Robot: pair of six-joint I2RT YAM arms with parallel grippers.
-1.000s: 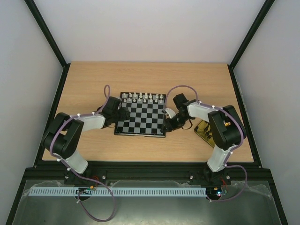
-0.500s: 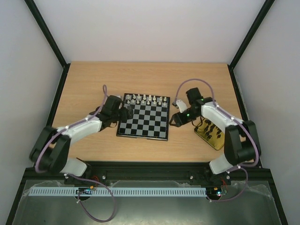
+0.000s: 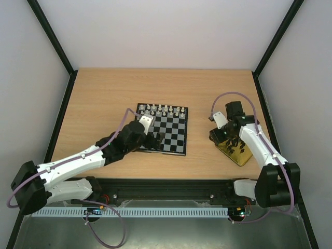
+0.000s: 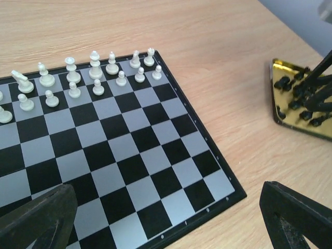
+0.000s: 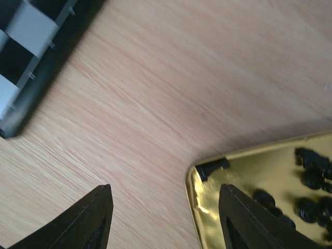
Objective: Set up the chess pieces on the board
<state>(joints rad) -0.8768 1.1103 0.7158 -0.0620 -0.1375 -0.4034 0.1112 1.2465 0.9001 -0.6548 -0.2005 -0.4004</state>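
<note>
The white pieces [image 4: 96, 70] are ranked in two rows along the far edge of the board [image 4: 129, 155], and the squares nearer the arms are bare. The black pieces [image 5: 311, 179] are gathered on the gold tray [image 5: 233, 166], which lies on the table [image 4: 207, 31] to the right of the board, apart from it. The step in hand is therefore judged to be the fetching of a black piece.

The right gripper [image 5: 165, 191] is held over a corner of the tray, its jaws apart with nothing between them. The left gripper [image 4: 166, 199] is poised over the board's near edge, its jaws spread wide and empty.

Next, the right jaws would have to be lowered around a single piece and closed. That is fine work, since the pieces are tiny and crowded and a neighbour could easily be knocked over.

In the overhead view both arms and the whole layout are given, but the pieces are mere specks. In the left wrist view the shape of each white piece can be made out, though only the tray's edge is caught. In the right wrist view the tray corner is shown close up — a small dark object lies right at it — and of the board only a blurred corner is seen.
</note>
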